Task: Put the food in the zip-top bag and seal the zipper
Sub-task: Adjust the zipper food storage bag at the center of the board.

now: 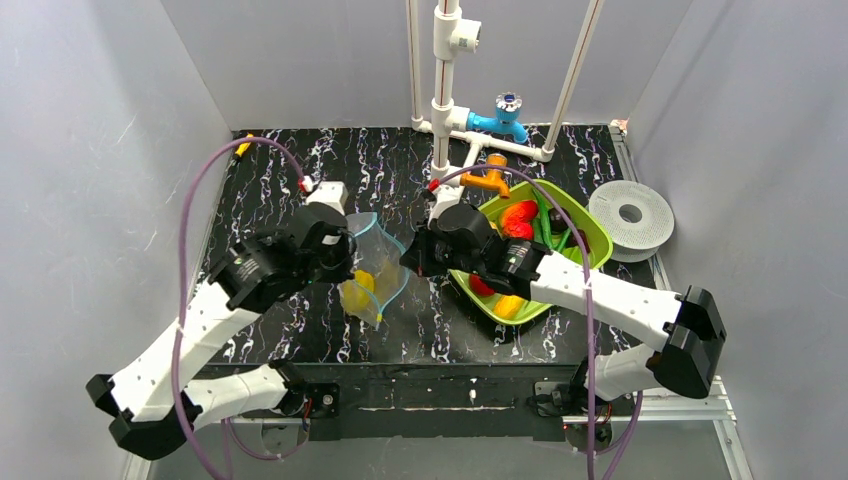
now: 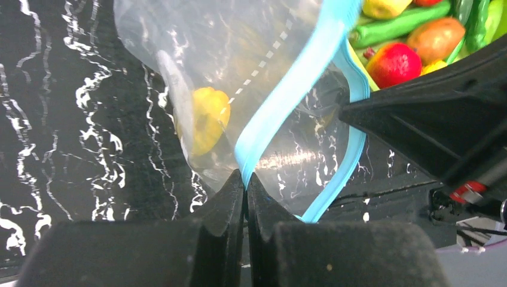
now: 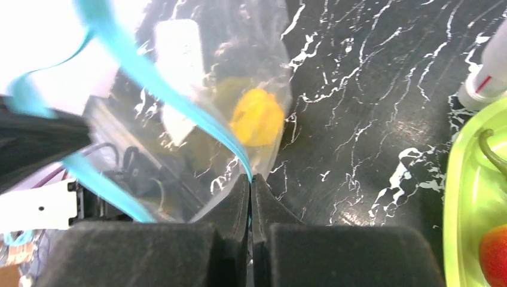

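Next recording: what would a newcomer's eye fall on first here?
The clear zip-top bag is held open mid-table, its light-blue zipper pinched by the left fingers and the right fingers. A yellow food piece sits inside it; more bright food lies in the lime-green tray to its right.

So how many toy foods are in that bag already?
1 clearly: a yellow piece low in the clear bag. Glare and crinkles might hide another.
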Robot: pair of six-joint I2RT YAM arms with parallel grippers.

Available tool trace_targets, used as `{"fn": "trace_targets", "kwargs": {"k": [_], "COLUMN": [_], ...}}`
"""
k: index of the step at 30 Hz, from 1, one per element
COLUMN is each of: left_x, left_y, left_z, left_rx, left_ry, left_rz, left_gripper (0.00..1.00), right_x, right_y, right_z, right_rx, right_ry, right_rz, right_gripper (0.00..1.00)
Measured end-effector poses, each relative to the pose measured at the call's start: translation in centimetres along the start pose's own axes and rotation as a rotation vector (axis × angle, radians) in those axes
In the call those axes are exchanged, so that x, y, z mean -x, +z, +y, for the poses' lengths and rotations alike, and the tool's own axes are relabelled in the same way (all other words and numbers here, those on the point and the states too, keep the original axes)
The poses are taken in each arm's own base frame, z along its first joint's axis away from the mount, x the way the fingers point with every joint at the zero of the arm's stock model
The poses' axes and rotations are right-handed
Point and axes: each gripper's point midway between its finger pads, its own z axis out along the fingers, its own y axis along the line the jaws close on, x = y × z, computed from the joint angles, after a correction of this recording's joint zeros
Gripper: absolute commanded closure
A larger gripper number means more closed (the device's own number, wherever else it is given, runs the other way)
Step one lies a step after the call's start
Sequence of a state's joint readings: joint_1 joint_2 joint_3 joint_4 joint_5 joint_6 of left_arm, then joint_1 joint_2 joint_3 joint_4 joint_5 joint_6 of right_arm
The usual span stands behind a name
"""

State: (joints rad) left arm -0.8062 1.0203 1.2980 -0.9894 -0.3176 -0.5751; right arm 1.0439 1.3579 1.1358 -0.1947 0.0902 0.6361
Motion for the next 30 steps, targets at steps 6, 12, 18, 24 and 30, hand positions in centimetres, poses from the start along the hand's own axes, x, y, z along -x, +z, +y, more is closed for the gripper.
{"fn": "trace_targets", "kwargs": {"k": [6, 12, 18, 24, 30], "left_x": [1.6, 1.7, 1.5, 1.8, 1.9], "left_y": [-3.3, -3.0, 0.8, 3.9, 5.8], "left_z": [1.4, 1.3, 1.1, 1.3, 1.5], "left_rx": [0.008, 0.012, 0.106, 0.15, 0.15], "left_ry": [-0.017, 0.002, 0.074, 0.125, 0.177], "left_rz": [-0.084, -0.078, -0.01, -0.005, -0.031], "left_gripper": [1.0, 1.0, 1.0, 1.0, 1.0], "right_x": [-0.4, -0.4, 0.5, 0.6, 2.5], "right_y": [1.1, 1.8, 1.9, 0.1, -5.9], "right_z": [-1.7, -1.2, 0.3, -0.4, -3.5], "right_rx": [-0.092, -0.084, -0.028, -0.048, -0.162], "right_ry": [0.012, 0.003, -0.043, -0.094, -0.109], "right_rz": [0.006, 0.033, 0.046, 0.037, -0.093], "right_gripper": [0.99, 0.63, 0.34, 0.21, 0.12]}}
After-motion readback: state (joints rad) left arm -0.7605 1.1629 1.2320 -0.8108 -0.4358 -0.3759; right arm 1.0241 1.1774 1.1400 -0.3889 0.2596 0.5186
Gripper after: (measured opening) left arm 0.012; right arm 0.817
